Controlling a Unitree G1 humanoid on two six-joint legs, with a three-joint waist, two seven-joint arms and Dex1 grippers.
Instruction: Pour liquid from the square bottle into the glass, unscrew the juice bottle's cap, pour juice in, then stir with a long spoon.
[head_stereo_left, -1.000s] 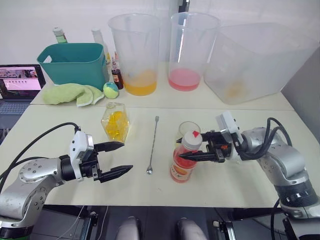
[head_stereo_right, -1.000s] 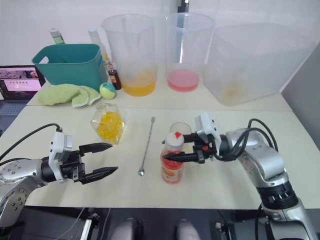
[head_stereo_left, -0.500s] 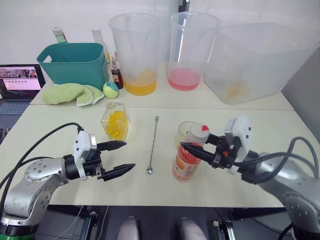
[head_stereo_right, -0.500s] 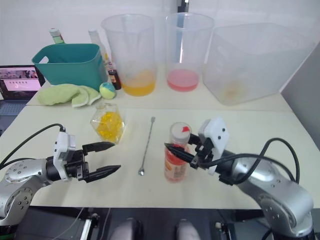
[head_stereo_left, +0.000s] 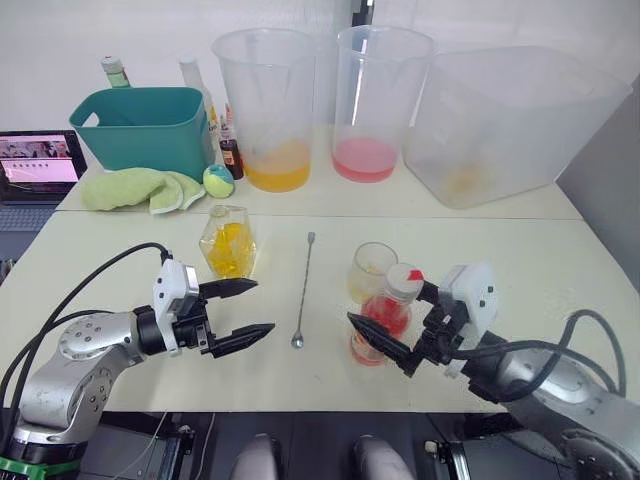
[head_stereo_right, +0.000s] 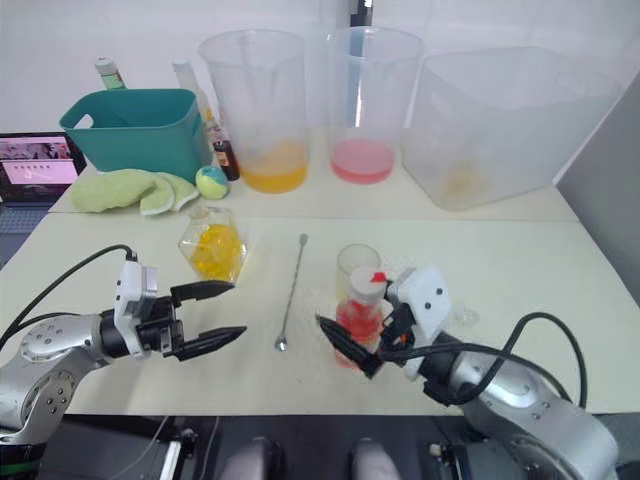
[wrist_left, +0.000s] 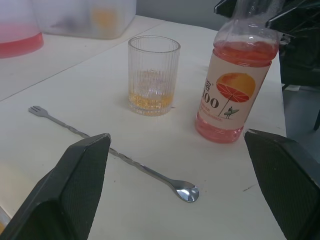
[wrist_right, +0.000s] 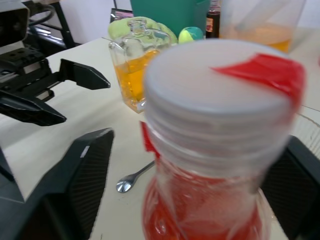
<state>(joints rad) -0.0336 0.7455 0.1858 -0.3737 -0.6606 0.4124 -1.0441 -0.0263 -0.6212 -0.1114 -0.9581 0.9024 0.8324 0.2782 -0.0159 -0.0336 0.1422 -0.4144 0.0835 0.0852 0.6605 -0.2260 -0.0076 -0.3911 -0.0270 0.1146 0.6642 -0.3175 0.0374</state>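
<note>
Pale table (head_stereo_left: 120, 255) carries the set-up. Juice bottle (head_stereo_left: 380, 325) stands upright between the spread fingers of the right gripper (head_stereo_left: 392, 318), one finger on each side of its neck with gaps visible in the right wrist view, so the jaws are parted and nothing is clasped. Cap (wrist_right: 222, 82), white with a red mark, sits on the bottle. Glass (head_stereo_left: 372, 272) stands just beyond the bottle from this gripper, holding a shallow yellow layer. Long spoon (head_stereo_left: 304, 291) lies flat between the two grippers, bowl end toward the robot, forked end away. Left gripper (head_stereo_left: 240, 312) hovers above the table with its fingers wide apart, empty; the spoon's bowl lies just off its fingertips. Square bottle (head_stereo_left: 228, 241) stands upright just beyond the left gripper's upper finger, part full of yellow liquid. Farther back from both grippers stand two tall buckets, one with orange liquid (head_stereo_left: 273, 110) and one with pink liquid (head_stereo_left: 372, 105), beside a large clear tub (head_stereo_left: 500, 120). Teal bin (head_stereo_left: 142, 125), green cloth (head_stereo_left: 135, 188), small ball (head_stereo_left: 219, 180) and dark bottle (head_stereo_left: 232, 152) lie far beyond the left gripper.
</note>
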